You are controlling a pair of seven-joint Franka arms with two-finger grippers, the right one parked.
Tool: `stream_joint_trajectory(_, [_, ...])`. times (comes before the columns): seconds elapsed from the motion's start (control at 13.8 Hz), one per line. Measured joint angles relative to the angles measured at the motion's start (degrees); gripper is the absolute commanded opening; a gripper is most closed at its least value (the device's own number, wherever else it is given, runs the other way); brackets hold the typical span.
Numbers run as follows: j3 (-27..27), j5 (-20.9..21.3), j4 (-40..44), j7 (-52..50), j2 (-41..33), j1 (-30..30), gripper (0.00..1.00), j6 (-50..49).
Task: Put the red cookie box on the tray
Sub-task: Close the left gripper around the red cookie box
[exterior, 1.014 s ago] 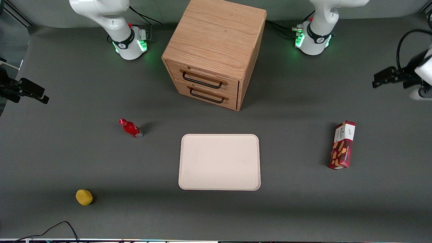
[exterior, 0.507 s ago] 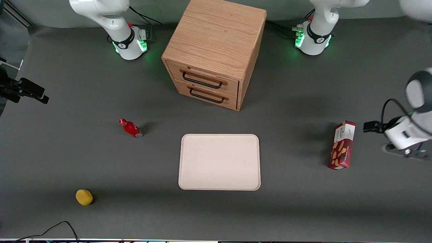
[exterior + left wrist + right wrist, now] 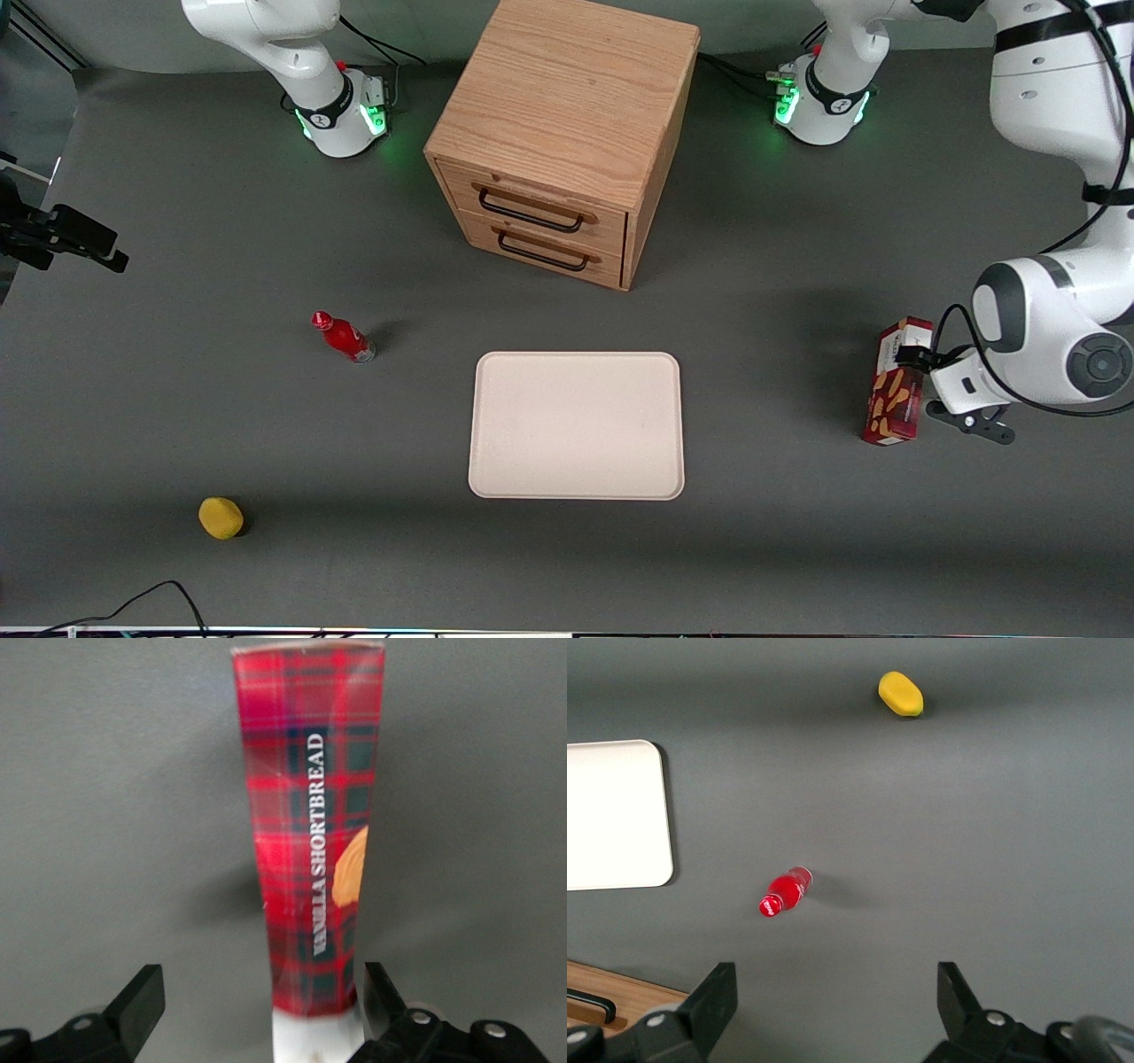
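Tray (image 3: pixel 576 425) at mid-table (image 3: pixel 177 221), nearer front cam than drawer cabinet (image 3: pixel 563 133). Red cookie box (image 3: pixel 897 383) well apart from tray, toward working arm's end. Tool (image 3: pixel 261 1010) just beside box, fingers (image 3: pixel 142 997) spread either side of its end. Bottle (image 3: pixel 344 337) & yellow obj (image 3: pixel 221 517) toward parked arm's end; yellow obj nearer cam.
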Motion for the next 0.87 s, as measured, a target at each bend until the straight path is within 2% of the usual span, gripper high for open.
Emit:
stream_joint_trajectory(0.07, [-0.1,-1.5,-1.4,0.2,0.0,-0.1,0.0,1.9])
stream_joint_trajectory(0.22, [0.0,-3.5,-2.5,0.4,0.0,-0.1,0.0,2.8])
stream_joint_trajectory(0.58, [0.0,-5.4,-1.4,0.4,-0.6,-0.1,0.0,1.9])
stream_joint_trajectory(0.87, [-0.2,-7.4,8.3,-3.6,-1.7,-0.2,0.0,-10.8])
